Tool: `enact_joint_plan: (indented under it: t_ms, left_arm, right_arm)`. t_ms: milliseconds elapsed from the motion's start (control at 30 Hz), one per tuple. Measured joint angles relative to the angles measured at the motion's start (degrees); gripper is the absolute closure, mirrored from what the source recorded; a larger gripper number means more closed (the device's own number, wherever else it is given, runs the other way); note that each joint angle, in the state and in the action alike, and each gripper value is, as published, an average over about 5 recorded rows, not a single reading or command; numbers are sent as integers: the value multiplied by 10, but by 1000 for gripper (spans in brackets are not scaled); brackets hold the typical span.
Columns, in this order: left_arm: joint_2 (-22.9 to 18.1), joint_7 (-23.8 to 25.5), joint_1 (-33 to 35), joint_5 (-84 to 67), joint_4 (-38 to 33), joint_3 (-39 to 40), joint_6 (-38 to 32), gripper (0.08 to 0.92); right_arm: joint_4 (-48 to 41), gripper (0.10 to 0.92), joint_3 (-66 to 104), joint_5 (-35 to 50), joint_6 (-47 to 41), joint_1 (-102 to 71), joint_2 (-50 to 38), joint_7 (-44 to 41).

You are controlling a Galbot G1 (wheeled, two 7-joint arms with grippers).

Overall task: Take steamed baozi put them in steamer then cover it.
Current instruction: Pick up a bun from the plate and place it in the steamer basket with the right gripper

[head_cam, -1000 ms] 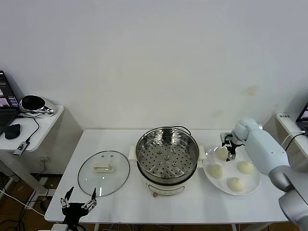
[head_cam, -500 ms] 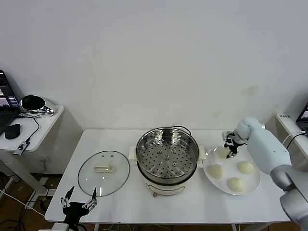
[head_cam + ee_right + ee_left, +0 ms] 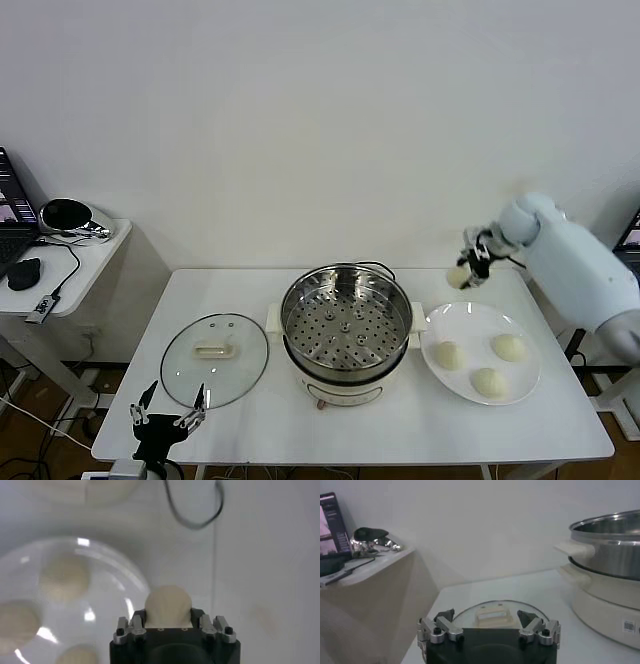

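Gripping one steamed baozi (image 3: 459,276) in the right gripper (image 3: 470,262), jaws closed on its sides, hanging in open air above the table's (image 3: 400,430) back edge, beyond the plate's (image 3: 525,385) rim and clear of the steamer (image 3: 346,320). Leaving three buns (image 3: 487,381) lying on the plate. Idling at the near-left table edge, the left gripper (image 3: 167,418), fingers spread wide, holding nothing, just short of the glass lid (image 3: 215,357).
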Motion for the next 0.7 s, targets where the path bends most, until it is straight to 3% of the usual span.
enact_joint_plan:
  t_ms: [400, 700]
  left_arm:
    - [-11, -4, 11, 0, -15, -7, 0, 177]
    - [-11, -3, 18, 1, -24, -11, 0, 177]
  right_arm:
    - [19, 473, -63, 60, 227, 47, 80, -55]
    - [27, 474, -90, 41, 348, 56, 124, -61]
